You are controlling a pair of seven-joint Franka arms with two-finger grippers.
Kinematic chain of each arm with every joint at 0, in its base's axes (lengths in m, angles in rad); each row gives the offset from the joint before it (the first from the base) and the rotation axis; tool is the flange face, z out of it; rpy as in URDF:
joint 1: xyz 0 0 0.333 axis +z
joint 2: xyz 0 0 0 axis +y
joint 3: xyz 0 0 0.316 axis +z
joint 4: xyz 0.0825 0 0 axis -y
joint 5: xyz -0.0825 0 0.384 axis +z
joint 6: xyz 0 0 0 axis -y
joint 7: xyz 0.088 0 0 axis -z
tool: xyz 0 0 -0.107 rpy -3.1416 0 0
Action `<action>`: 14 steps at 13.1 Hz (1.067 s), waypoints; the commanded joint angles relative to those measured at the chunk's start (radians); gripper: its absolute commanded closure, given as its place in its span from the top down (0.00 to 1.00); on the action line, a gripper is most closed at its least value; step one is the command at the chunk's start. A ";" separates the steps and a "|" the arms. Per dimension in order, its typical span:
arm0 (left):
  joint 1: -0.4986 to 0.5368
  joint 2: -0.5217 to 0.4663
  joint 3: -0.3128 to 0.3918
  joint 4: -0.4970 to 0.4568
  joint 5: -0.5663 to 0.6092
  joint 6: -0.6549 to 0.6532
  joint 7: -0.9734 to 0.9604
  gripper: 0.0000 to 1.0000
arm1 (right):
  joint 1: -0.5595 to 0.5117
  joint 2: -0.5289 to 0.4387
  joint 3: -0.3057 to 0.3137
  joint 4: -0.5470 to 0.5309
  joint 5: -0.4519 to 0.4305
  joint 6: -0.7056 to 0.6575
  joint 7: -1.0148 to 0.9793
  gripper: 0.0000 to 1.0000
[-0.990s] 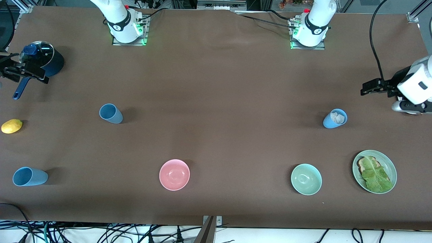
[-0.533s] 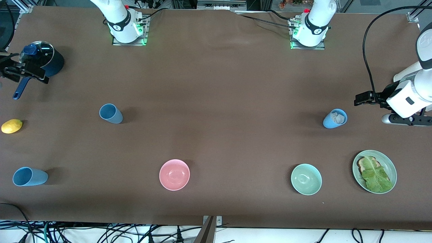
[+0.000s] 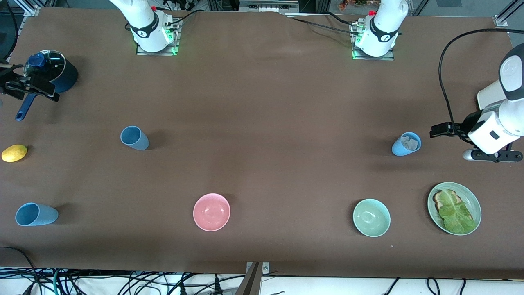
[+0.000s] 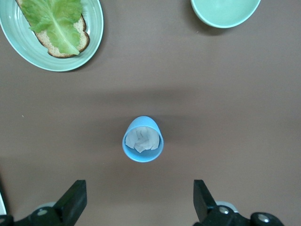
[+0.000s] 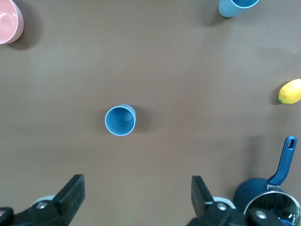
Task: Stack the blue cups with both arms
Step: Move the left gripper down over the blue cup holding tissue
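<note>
The left tool [image 3: 434,132] has come nearer the paper-filled blue cup [image 3: 406,144], jaws spread; the right tool [image 3: 12,88] waits over the pot [image 3: 55,73], jaws apart.

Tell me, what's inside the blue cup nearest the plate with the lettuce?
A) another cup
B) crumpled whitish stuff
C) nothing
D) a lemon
B: the blue cup toward the left arm's end holds a crumpled whitish wad, seen from above in the left wrist view.

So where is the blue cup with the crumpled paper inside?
In the front view, the paper-filled blue cup stands upright toward the left arm's end of the table, farther from the camera than the pale green bowl and the lettuce plate.
</note>
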 commanded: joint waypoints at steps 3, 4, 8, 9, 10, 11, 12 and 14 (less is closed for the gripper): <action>0.076 -0.015 -0.002 -0.098 -0.003 0.113 0.143 1.00 | -0.008 -0.008 0.005 -0.007 0.008 -0.002 0.007 1.00; 0.087 -0.015 -0.002 -0.129 -0.006 0.146 0.160 1.00 | -0.008 -0.008 0.005 -0.007 0.008 -0.002 0.007 1.00; 0.104 -0.013 -0.002 -0.264 -0.013 0.344 0.205 1.00 | -0.008 -0.008 0.005 -0.007 0.008 -0.002 0.007 1.00; 0.100 -0.013 -0.002 -0.287 -0.013 0.372 0.205 1.00 | -0.008 -0.008 0.005 -0.007 0.008 -0.002 0.007 1.00; 0.092 -0.015 -0.002 -0.308 -0.013 0.403 0.203 1.00 | -0.008 -0.008 0.005 -0.007 0.008 -0.002 0.007 1.00; 0.087 -0.018 -0.002 -0.336 -0.013 0.439 0.203 1.00 | -0.008 -0.008 0.005 -0.007 0.008 -0.002 0.007 1.00; 0.080 -0.026 -0.001 -0.368 -0.013 0.481 0.203 1.00 | -0.008 -0.008 0.005 -0.007 0.008 -0.002 0.007 1.00; 0.063 -0.049 0.004 -0.449 -0.015 0.583 0.203 1.00 | -0.008 -0.008 0.005 -0.007 0.008 -0.002 0.007 1.00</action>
